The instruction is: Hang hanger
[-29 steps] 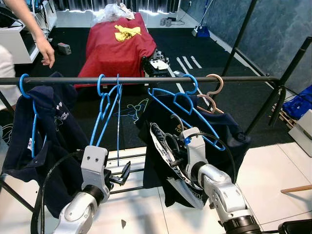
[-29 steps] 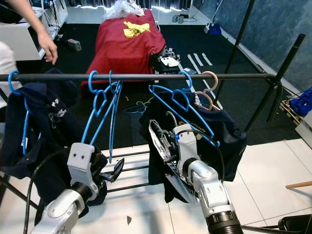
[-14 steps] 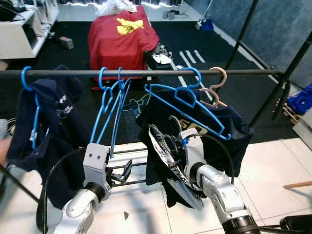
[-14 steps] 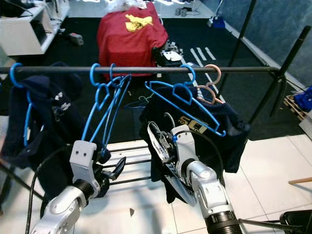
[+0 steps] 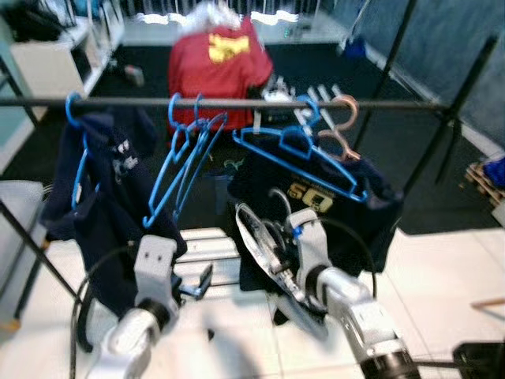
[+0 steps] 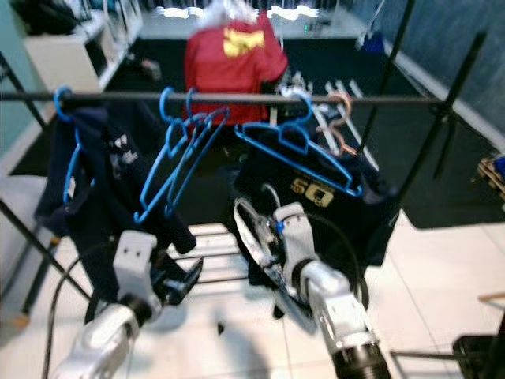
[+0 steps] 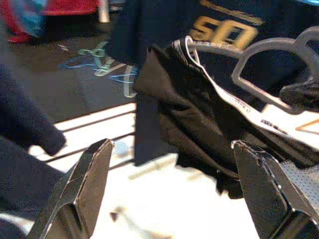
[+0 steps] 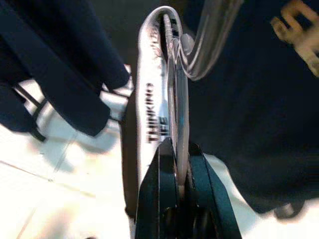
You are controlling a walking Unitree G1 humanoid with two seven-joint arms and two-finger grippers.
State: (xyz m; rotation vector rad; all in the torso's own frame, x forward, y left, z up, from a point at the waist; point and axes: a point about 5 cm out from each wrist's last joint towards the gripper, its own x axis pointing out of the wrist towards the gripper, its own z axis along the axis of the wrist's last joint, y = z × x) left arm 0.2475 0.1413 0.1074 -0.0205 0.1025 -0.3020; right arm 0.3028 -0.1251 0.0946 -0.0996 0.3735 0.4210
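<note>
My right gripper (image 5: 276,254) is shut on a grey hanger (image 8: 175,94) that carries a black garment with white trim (image 5: 264,257). It holds them below and in front of the black rail (image 5: 237,103). In the right wrist view the fingers (image 8: 160,174) clamp the hanger's thin edge. My left gripper (image 5: 202,283) sits low at the left, open, with nothing between its fingers (image 7: 84,186). The black garment (image 7: 199,114) hangs just beyond them.
On the rail hang empty blue hangers (image 5: 185,154), a blue hanger with a dark shirt (image 5: 316,170), pink hangers (image 5: 343,126) and a navy garment (image 5: 102,185). The rack's slanted legs (image 5: 430,150) stand at the right. A red cloth (image 5: 221,55) lies behind.
The camera has shifted and the picture is now blurred. The person's arm seen a second ago at the back left is gone. Both arms keep much the same pose.
</note>
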